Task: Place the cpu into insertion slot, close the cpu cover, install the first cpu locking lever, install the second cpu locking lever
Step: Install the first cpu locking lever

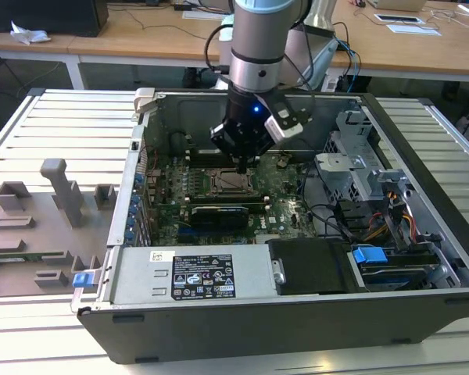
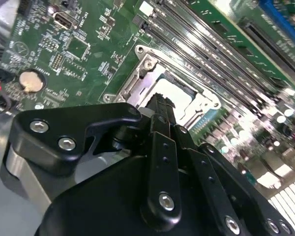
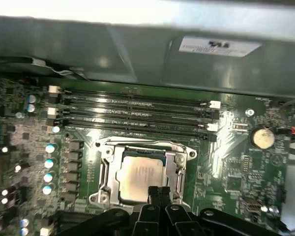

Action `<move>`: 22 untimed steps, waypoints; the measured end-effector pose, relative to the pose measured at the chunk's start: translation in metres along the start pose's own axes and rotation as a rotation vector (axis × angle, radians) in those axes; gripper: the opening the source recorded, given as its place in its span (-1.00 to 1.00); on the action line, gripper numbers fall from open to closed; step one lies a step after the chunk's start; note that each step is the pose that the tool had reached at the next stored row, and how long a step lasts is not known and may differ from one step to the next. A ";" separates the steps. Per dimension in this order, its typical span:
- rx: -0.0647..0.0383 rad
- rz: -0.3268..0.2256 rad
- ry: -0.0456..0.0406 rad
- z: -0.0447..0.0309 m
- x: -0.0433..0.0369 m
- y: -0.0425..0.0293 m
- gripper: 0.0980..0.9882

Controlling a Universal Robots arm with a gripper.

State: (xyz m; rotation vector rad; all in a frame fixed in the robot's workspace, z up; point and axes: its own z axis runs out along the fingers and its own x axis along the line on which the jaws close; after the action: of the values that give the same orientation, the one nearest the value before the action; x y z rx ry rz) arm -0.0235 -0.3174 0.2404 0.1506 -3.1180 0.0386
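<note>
The cpu [image 3: 139,174], a dull silver square, lies in the insertion slot [image 1: 228,181] on the green board. The cpu cover [image 3: 106,169], a thin silver frame, lies flat around the chip in the first wrist view. In the second wrist view the cpu [image 2: 172,93] and the cpu cover [image 2: 137,81] show past the fingers. My gripper [image 1: 241,166] hangs inside the open case just above the slot. Its black fingertips [image 3: 154,191] are pressed together with nothing between them, as in the second wrist view [image 2: 160,101]. I cannot tell how the locking levers stand.
Long memory slots [image 3: 137,105] run beside the socket. A coin battery [image 3: 262,137] sits on the board. A black box [image 1: 309,266] and a labelled grey box [image 1: 195,275] fill the case's front. Cables [image 1: 391,219] crowd the exterior view's right. Grey fixtures [image 1: 62,187] stand outside on the left.
</note>
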 end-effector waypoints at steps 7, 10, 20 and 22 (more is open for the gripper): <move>0.003 0.000 0.0003 -0.0238 0.0005 -0.0006 -0.98; 0.005 0.000 0.0005 -0.0329 0.0007 -0.0008 -0.98; 0.006 0.000 0.0005 -0.0413 0.0009 -0.0010 -0.98; 0.006 0.000 0.0005 -0.0414 0.0009 -0.0010 -0.98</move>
State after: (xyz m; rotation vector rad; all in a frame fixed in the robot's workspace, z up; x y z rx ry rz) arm -0.0236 -0.3174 0.2818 0.1503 -3.1177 0.0475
